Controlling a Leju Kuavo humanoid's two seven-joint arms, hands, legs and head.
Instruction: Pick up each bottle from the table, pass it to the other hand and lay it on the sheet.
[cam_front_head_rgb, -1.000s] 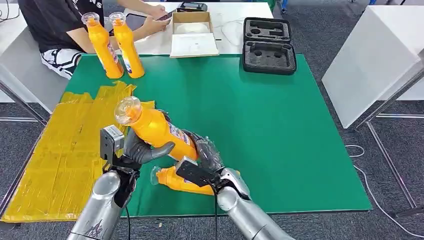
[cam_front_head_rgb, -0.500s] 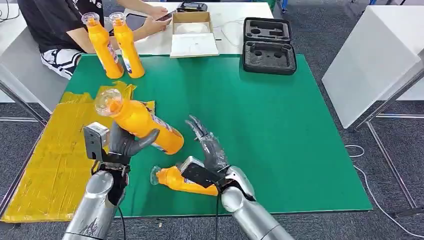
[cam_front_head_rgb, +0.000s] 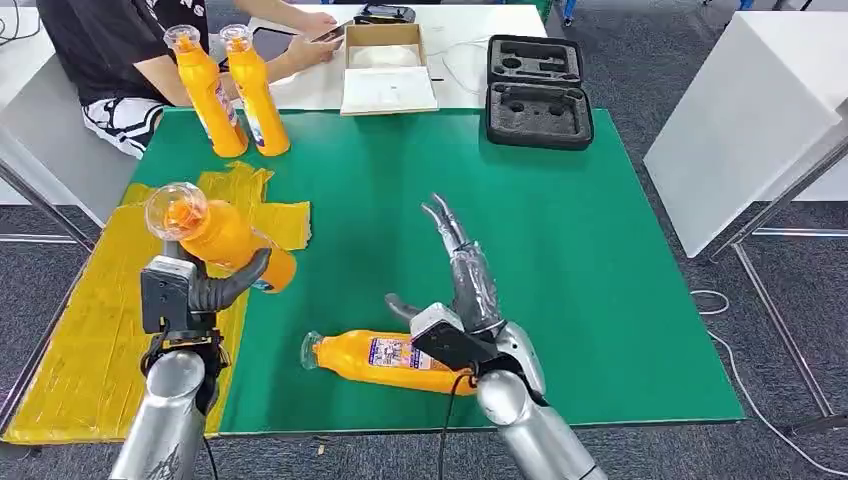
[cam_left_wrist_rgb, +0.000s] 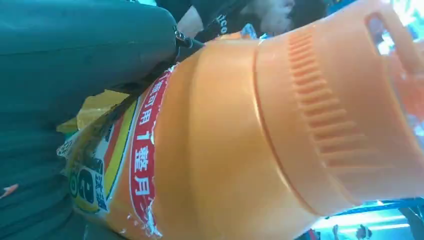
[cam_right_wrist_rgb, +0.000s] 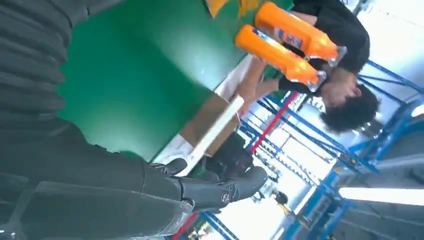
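Note:
My left hand (cam_front_head_rgb: 212, 288) grips an orange bottle (cam_front_head_rgb: 218, 236) with a clear cap, tilted in the air above the right edge of the yellow sheet (cam_front_head_rgb: 110, 300). Up close the same bottle (cam_left_wrist_rgb: 240, 145) shows its ribbed collar and printed label. My right hand (cam_front_head_rgb: 462, 280) is open above the green mat, fingers stretched forward and holding nothing. A second orange bottle (cam_front_head_rgb: 385, 358) lies on its side just to the left of that hand's wrist. Two more orange bottles (cam_front_head_rgb: 232, 92) stand upright at the mat's far left corner; the right wrist view shows them (cam_right_wrist_rgb: 287, 42) too.
A person (cam_front_head_rgb: 120, 60) sits at the far left behind the upright bottles. A cardboard box (cam_front_head_rgb: 385, 65) and an open black foam case (cam_front_head_rgb: 538, 90) lie at the back of the table. The green mat (cam_front_head_rgb: 560, 260) spreads bare to the right.
My left hand carried the held bottle leftward farther over the yellow sheet. My right hand let go of it, opened, and rose forward.

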